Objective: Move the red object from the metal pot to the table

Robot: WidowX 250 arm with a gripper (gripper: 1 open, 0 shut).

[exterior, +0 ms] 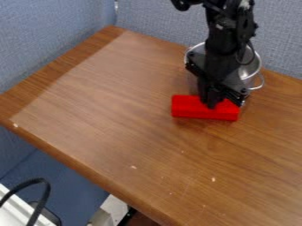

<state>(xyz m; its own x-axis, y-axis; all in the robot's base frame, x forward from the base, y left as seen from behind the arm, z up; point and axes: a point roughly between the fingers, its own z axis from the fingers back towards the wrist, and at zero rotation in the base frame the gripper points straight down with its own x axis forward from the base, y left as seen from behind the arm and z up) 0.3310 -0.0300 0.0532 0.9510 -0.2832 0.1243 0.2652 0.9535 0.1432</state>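
Brown wood with visible grain makes up the table [94, 97], which fills most of the view and runs diagonally, its lighter rounded edge along the near-left side. Behind it stands a blue-grey fabric wall [59, 22], meeting in a corner near the top. Below the table's near edge, black cables [30, 199] loop across the floor area. A black robot arm [227, 26] comes down from the top right, pointing almost straight down. Partly hidden behind the arm sits the metal pot [249, 78], round and shiny, resting on the table toward the far right edge; only parts of its rim and wall show on either side of the arm. The gripper [217, 99] is down at the table surface just in front of the pot, its jaws drawn in tight onto the top of the red object [189, 108]. That red block lies on its long side on the wooden surface, outside the pot and just beside its near wall, with its left end sticking out clear of the gripper.
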